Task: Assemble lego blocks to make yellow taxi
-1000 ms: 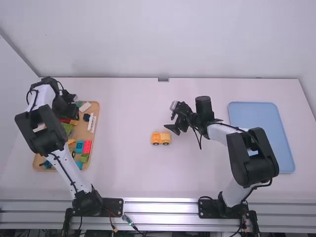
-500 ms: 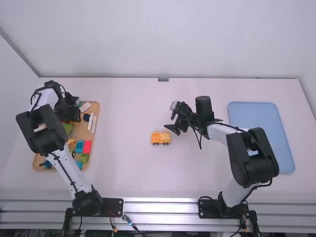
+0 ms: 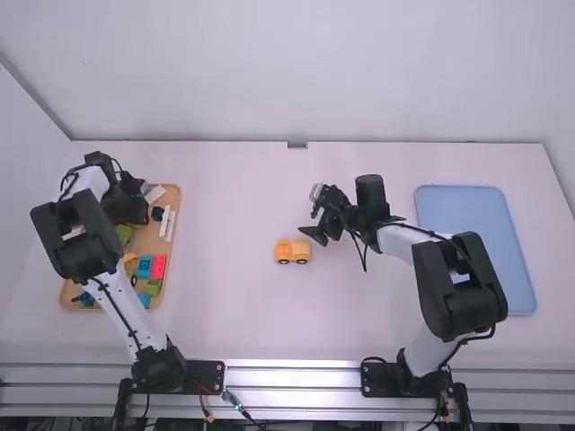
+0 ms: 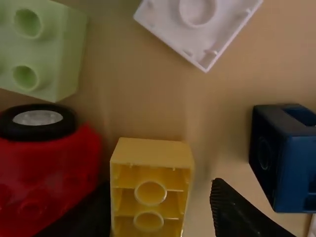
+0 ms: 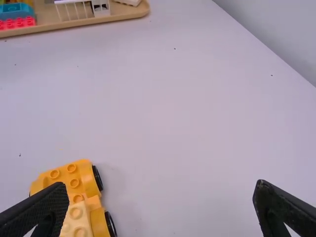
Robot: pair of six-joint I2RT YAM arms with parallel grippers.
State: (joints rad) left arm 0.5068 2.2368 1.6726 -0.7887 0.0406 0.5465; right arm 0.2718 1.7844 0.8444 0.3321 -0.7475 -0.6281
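Note:
Over the far part of the wooden tray, my left gripper [image 3: 137, 214] hangs low. In the left wrist view my left gripper [image 4: 163, 202] is open, its fingers on either side of a yellow brick [image 4: 150, 192] that lies with its hollow underside up; the left finger is close to it, with a gap on the right. The yellow car base [image 3: 292, 251] stands on four black wheels at mid-table, with a pale yellow brick [image 5: 76, 217] on top. My right gripper [image 3: 314, 214] is just beyond it; in the right wrist view my right gripper [image 5: 162, 190] is open.
The wooden tray [image 3: 175, 193] also holds a red wheeled piece [image 4: 44, 173], a light green brick [image 4: 44, 49], a white piece [image 4: 197, 24], a dark blue brick [image 4: 284, 158] and several others. A blue tray [image 3: 463, 206] lies at the right.
My left gripper has moved slightly down over the wooden tray. The right arm and the yellow car base have stayed where they were.

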